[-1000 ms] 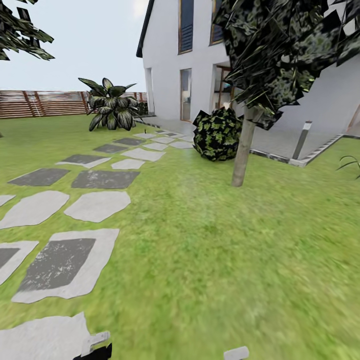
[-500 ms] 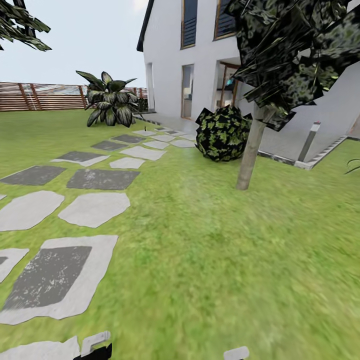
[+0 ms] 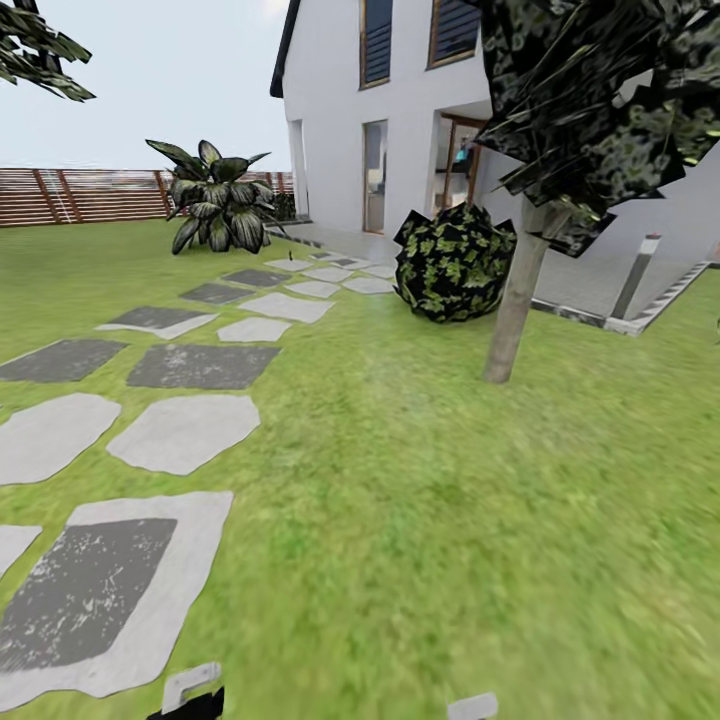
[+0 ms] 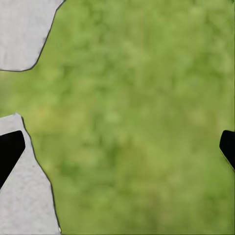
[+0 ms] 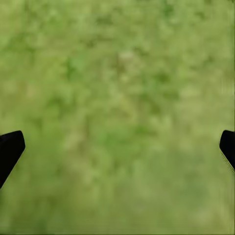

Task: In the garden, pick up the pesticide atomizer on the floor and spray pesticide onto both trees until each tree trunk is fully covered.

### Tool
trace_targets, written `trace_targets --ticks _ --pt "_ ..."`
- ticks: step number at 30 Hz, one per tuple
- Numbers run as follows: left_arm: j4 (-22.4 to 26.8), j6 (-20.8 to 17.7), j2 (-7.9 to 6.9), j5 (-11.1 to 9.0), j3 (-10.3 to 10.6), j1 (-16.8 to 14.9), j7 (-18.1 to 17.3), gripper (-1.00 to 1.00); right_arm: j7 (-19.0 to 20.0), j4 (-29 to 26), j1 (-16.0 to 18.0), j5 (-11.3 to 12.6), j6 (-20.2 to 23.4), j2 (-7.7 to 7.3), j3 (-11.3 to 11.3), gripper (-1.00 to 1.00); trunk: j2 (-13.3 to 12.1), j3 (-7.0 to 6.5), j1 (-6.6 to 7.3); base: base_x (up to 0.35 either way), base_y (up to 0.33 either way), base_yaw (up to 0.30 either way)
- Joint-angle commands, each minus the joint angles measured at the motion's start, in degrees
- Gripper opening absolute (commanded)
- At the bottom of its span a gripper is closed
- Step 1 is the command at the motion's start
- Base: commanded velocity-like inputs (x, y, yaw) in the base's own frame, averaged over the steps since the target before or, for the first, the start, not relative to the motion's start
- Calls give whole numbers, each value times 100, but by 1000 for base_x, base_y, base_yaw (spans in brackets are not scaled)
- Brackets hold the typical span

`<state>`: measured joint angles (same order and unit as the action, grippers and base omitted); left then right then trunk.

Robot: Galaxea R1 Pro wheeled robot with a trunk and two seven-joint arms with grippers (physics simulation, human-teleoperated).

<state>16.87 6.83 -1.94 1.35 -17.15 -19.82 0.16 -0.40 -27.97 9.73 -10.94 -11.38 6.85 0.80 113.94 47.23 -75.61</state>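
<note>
Left tool (image 4: 117, 147): its two dark fingertips sit at opposite edges of the wrist view, spread wide, with nothing between them but lawn (image 4: 137, 107) and the edges of two pale paving stones (image 4: 24, 196). Right tool (image 5: 117, 147): likewise spread wide and empty, pointing down at bare grass. In the head view, small pale parts of both arms show at the lower edge, the left (image 3: 190, 685) above a stone of the path, the right (image 3: 472, 706) over grass. Outward from these, a path of grey and dark stepping stones (image 3: 180, 430) runs toward a white house (image 3: 330, 110). A tree (image 3: 600, 100) with jagged dark foliage stands right of centre, its pale trunk (image 3: 515, 310) rising from the grass just beside a round dark shrub (image 3: 452, 262). A broad-leaved plant (image 3: 215, 200) and a slatted wooden fence (image 3: 80, 195) lie further back, and a short lamp post (image 3: 636, 275) stands near the house paving. The sprayer cannot be located in these views. Judged from the task, it is probably small, light and rigid, best taken across its body with the nozzle left free.
</note>
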Motion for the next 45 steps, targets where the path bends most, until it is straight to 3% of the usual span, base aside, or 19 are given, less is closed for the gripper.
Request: trace_targets --ticks 1,45 --pt "-7 21 1 14 -16 -4 2 100 -4 2 3 -31 -14 0 -2 100 2 5 -3 336 92 0" --pt "-8 25 1 -3 -16 -4 2 100 5 -7 3 -25 -40 0 -2 100 2 5 -3 336 49 0"
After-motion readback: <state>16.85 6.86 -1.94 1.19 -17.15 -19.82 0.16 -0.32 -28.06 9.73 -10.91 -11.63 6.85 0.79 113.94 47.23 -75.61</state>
